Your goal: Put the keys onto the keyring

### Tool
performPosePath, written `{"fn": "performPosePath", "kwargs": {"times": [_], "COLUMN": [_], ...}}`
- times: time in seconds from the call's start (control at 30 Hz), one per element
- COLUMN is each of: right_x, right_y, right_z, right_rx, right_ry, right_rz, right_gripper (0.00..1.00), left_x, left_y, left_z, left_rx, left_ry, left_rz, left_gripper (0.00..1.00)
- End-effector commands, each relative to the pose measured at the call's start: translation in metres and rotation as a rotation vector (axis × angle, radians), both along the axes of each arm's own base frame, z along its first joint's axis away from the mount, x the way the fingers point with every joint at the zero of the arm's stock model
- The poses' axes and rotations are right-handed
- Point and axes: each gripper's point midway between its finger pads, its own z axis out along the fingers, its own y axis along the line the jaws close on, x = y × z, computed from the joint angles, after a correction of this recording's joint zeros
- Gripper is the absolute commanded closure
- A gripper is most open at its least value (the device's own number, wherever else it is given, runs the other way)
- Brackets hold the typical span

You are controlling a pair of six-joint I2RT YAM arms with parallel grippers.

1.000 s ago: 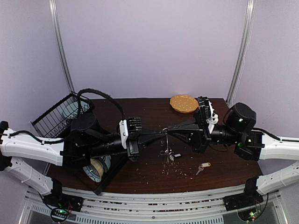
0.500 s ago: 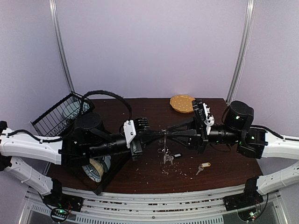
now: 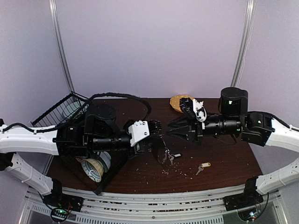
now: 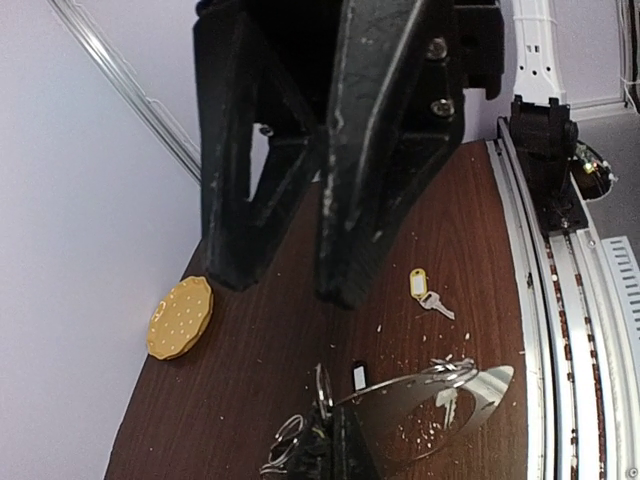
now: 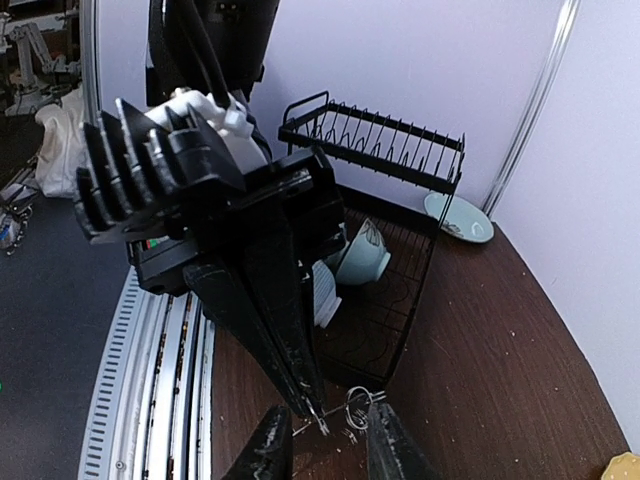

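Silver and beaded at its edge, the keyring point(image 4: 448, 371) is gripped in the clenched left pincer point(image 4: 335, 450) and droops floppily over the middle of the bench point(image 3: 224, 158). The right pincer point(image 3: 169, 129) is spread and empty just beside it. Threading is judged unfinished, since the yellow-tagged key point(image 3: 202, 167) lies near right and should be fetched next. Whether the black-and-white-tagged key point(image 4: 358, 376) is threaded cannot be told.

Glossy silver metal keyring point(image 4: 455, 370) and key point(image 4: 436, 304) with yellow plastic tag — on dark, matt wooden table point(image 4: 470, 230).
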Motion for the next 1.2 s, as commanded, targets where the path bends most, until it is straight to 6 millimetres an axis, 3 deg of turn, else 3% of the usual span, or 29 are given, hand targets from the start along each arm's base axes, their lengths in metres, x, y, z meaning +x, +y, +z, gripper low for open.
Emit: {"fn": "performPosePath", "kwargs": {"times": [0.0, 0.37, 0.77, 1.0, 1.03, 1.07, 1.17], "right_x": [-0.003, -0.003, -0.002, -0.005, -0.006, -0.006, -0.021], "right_y": [0.001, 0.016, 0.021, 0.019, 0.019, 0.019, 0.013], "right_z": [-0.025, -0.033, -0.038, -0.034, -0.027, -0.019, 0.023], "right_rx": [-0.139, -0.122, -0.126, -0.087, -0.049, 0.001, 0.274], "right_ry": [0.001, 0.03, 0.047, 0.061, 0.071, 0.086, 0.102], "right_rz": [0.042, 0.075, 0.088, 0.082, 0.079, 0.073, 0.133], "right_gripper": [0.71, 0.73, 0.98, 1.0, 1.0, 1.0, 1.0], "left_x": [-0.002, -0.009, -0.011, -0.003, 0.0, 0.001, -0.007], "left_y": [0.0, -0.001, -0.001, 0.003, 0.005, 0.009, 0.024], "left_z": [0.013, 0.016, 0.017, 0.021, 0.027, 0.03, 0.043], "left_rx": [-0.001, -0.013, -0.023, -0.063, -0.1, -0.142, -0.309], "left_ry": [-0.021, -0.02, -0.019, -0.029, -0.036, -0.041, -0.072], "left_rz": [-0.025, -0.066, -0.075, -0.023, 0.003, 0.021, -0.003], "left_gripper": [1.0, 1.0, 1.0, 1.0, 0.94, 0.76, 0.56]}}
